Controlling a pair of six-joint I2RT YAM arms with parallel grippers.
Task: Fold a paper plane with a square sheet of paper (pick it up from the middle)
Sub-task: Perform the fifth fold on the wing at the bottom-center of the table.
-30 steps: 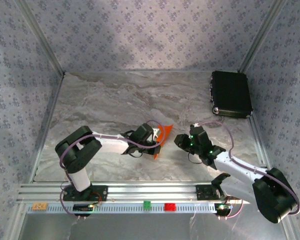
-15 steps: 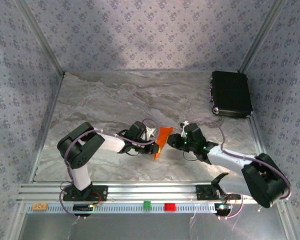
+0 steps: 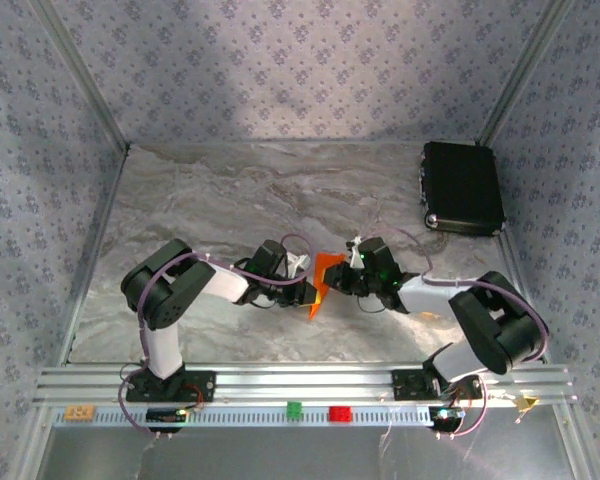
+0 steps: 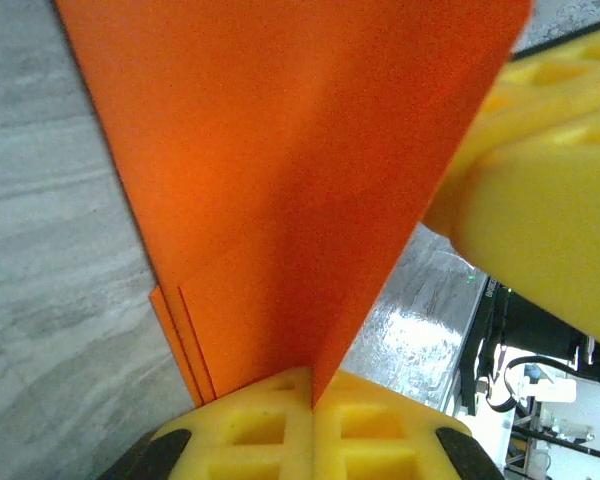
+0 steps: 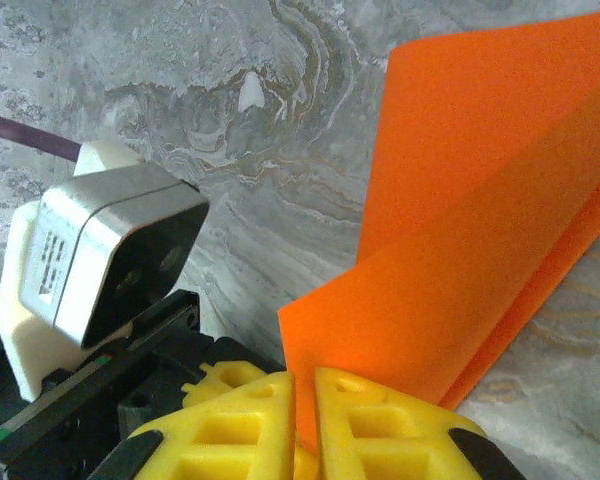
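The orange sheet of paper (image 3: 322,280) stands folded on edge in the middle of the marble table, between my two grippers. In the left wrist view the paper (image 4: 280,180) rises in several layers from my left gripper (image 4: 312,385), whose yellow pads are shut on its lower corner. My right gripper (image 5: 303,400) has an edge of the paper (image 5: 480,200) loose in the narrow slit between its pads. The right gripper's yellow fingers (image 4: 540,170) press against the sheet's far side. From above, the left gripper (image 3: 307,286) and the right gripper (image 3: 340,279) meet at the paper.
A black box (image 3: 463,187) lies at the back right of the table (image 3: 230,200). On the front rail sit a yellow-orange block (image 3: 78,411), a green block (image 3: 294,408) and a red block (image 3: 338,413). The left wrist's camera housing (image 5: 100,260) is close beside the right gripper.
My right gripper has swung left across the table and reached the paper's right side. The left gripper has stayed in place, still holding the paper, which now stands more upright.
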